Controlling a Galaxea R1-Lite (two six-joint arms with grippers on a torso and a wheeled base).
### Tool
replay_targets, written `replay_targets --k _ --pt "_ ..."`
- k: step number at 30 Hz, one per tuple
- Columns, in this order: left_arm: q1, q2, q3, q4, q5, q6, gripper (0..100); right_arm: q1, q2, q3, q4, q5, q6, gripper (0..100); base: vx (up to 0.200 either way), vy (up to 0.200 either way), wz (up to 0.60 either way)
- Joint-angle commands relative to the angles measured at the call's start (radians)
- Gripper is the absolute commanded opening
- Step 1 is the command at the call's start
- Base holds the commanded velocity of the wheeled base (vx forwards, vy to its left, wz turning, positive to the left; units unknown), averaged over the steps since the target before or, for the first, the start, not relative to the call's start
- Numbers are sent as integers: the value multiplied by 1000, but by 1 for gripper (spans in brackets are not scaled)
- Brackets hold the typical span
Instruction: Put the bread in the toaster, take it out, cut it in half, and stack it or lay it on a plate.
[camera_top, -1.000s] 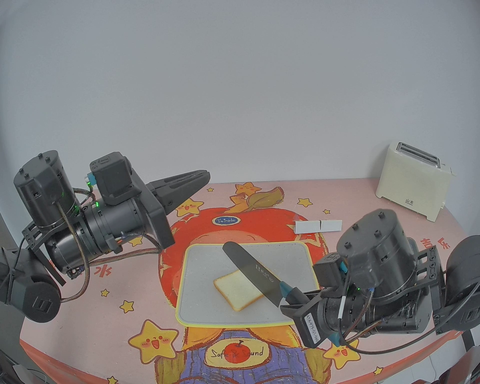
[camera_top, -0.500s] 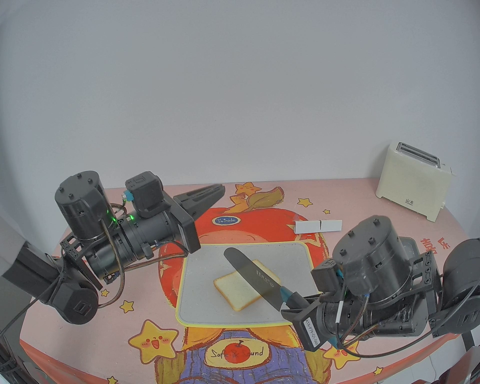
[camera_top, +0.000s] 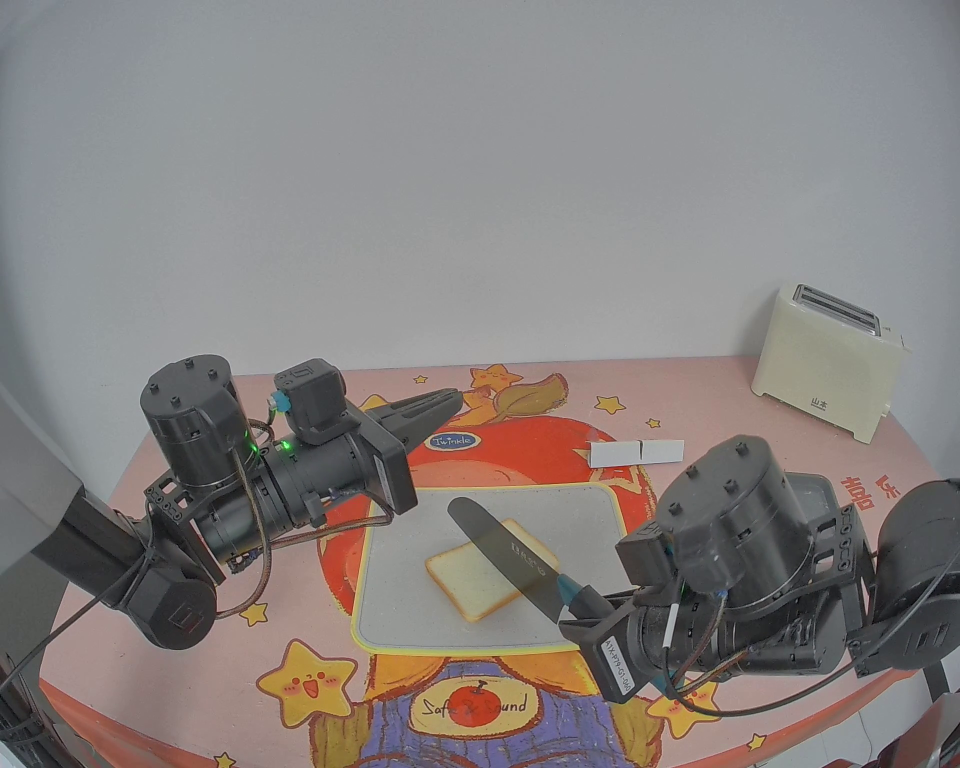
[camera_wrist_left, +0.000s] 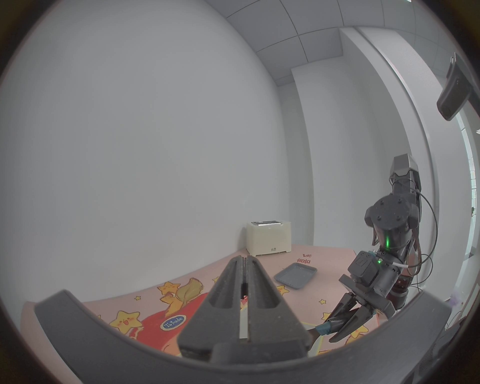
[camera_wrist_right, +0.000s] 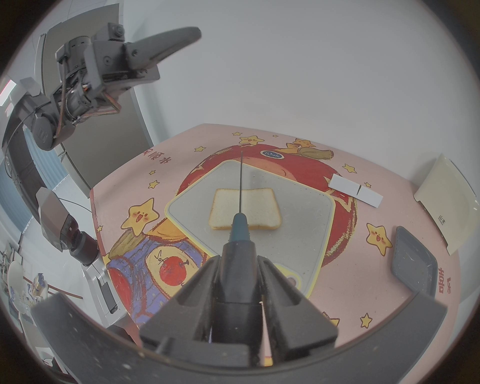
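Head view, nearest first: the right gripper (camera_top: 592, 612) sits at the board's five o'clock corner, its fingers clamped on the knife (camera_top: 512, 548) handle. The blade runs out toward ten o'clock, crossing over the bread (camera_top: 478, 588). The right wrist view shows why it's held that way. The blade is edge-on over the slice's middle, so a straight push down should give two even halves. Whether the edge touches the bread yet, I can't tell.

The bread lies flat and whole near the centre of the board (camera_top: 400, 590), a shade toward six o'clock, with firm backing under the cut. Cutting looks like the step in hand.

The grey tray (camera_wrist_right: 412, 260) waits at three o'clock, handy for the halves. At ten o'clock, off the board's corner and raised above the table (camera_top: 700, 400), the left gripper (camera_top: 440, 404) has its fingers pressed together on nothing. There it's clear of the blade, but too high and far off to steady the slice.

Farther back are two white strips (camera_top: 637, 452) at one o'clock. The toaster (camera_top: 828, 362) stands at two o'clock by the far edge, slots up.
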Motion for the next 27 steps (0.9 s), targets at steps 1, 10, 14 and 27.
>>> replay_targets --k 1,10,14,27 --pt "-39 -4 38 0 7 -17 0 0 12 4 1 0 1 0 0 0 0" --pt "-38 30 38 0 34 -15 0 0 11 9 1 0 2 0 0 0 0" --pt "-47 19 53 0 27 -17 0 0 12 7 1 0 4 0 0 0 0" --pt "-82 76 87 -12 28 -14 0 0 26 3 -1 0 4 0 0 0 0"
